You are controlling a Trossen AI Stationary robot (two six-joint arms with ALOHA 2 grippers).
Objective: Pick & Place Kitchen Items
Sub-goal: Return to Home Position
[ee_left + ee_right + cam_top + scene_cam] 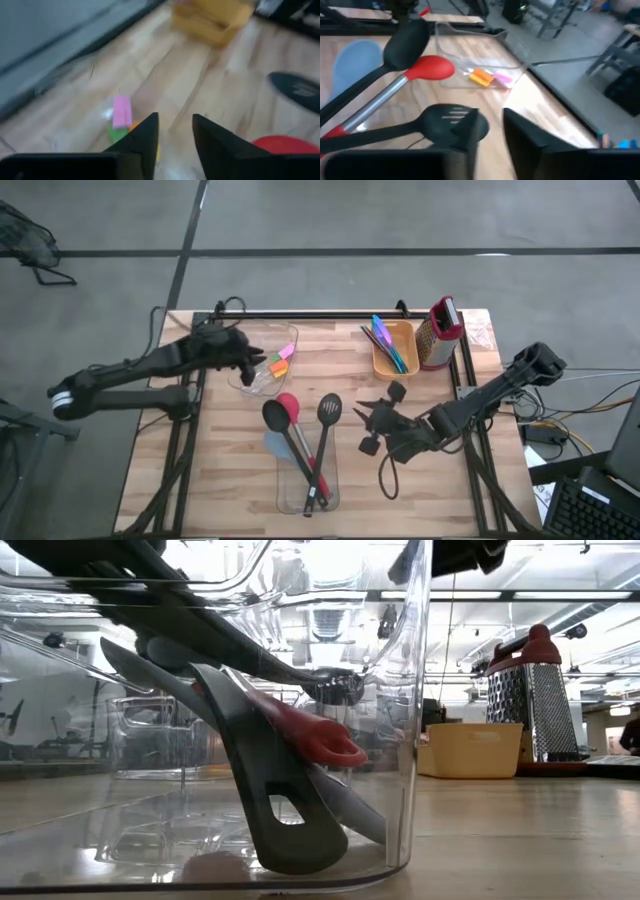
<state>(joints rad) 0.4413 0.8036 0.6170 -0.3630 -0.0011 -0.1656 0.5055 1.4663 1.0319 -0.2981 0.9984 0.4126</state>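
Note:
A red spoon [288,405], a black spoon [274,417], a light-blue spoon [277,445] and a black slotted turner [330,408] lie with their handle ends in a clear tub [305,480]. Their heads reach out past its far end, except the light-blue one, which sticks out over its left side. Small pink, orange and green chunks [281,360] lie in a second clear tub [268,362]. My left gripper [255,362] [175,135] hovers open over that tub, nothing between its fingers. My right gripper [362,420] [492,130] is open just right of the turner's head [447,122], holding nothing.
A yellow bin [393,348] with thin blue, purple and pink sticks stands at the far right, and a red-topped metal grater [440,330] stands beside it. A black rail [330,313] runs along the far edge. Bare wood lies near the left and right front corners.

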